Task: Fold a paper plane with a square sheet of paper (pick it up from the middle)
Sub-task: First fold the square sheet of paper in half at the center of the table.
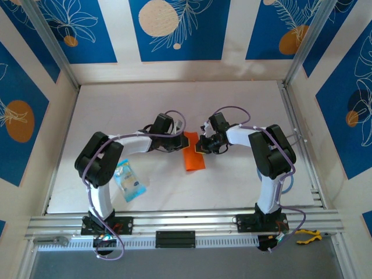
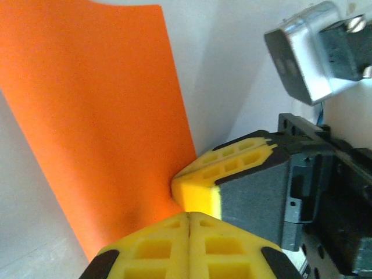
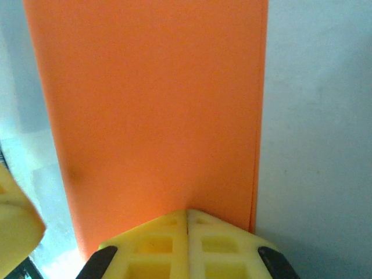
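The square sheet of paper (image 1: 195, 158) lies near the middle of the white worktop (image 1: 244, 99) as a narrow doubled strip, and its two layers show along one long edge in the right wrist view (image 3: 151, 104). The left gripper (image 1: 180, 143) meets the sheet near the middle of its length from its left side and the right gripper (image 1: 201, 145) from its right, so their tips almost touch there. In each wrist view the jaws are pressed together, with orange paper running out from under them (image 2: 99, 116), so both appear clamped on that part. Pinching so close together probably keeps the layers aligned while the crease sets. No pointed nose is formed yet. A blue and clear plastic packet (image 1: 129, 181) lies well left of the sheet, and its contents are too small to tell.
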You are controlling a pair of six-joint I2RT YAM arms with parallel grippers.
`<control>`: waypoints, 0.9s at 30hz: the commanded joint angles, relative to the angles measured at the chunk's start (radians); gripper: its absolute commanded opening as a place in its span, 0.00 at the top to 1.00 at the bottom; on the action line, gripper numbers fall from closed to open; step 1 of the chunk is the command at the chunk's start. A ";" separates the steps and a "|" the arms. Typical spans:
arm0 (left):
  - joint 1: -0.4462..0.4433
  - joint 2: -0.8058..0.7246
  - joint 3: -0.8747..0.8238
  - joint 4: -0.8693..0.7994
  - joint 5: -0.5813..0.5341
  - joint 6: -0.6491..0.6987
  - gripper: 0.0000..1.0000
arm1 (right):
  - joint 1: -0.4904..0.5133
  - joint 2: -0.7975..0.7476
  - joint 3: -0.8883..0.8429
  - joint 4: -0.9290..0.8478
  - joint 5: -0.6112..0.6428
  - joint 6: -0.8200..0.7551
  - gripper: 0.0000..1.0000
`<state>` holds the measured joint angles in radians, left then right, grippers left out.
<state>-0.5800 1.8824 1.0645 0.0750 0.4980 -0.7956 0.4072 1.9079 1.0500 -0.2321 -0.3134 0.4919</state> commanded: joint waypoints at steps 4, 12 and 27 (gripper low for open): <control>0.005 0.037 -0.030 0.023 0.005 0.008 1.00 | -0.013 0.023 -0.057 -0.063 0.069 0.028 1.00; 0.006 0.067 -0.084 -0.009 -0.065 0.070 1.00 | -0.011 0.025 -0.064 -0.062 0.077 0.043 1.00; 0.003 -0.015 -0.005 -0.132 -0.022 0.059 1.00 | -0.001 0.017 -0.080 -0.064 0.111 0.060 1.00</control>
<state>-0.5797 1.9060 1.0042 0.0418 0.4603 -0.7319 0.4053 1.8965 1.0191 -0.1879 -0.3168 0.5442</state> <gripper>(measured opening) 0.061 0.045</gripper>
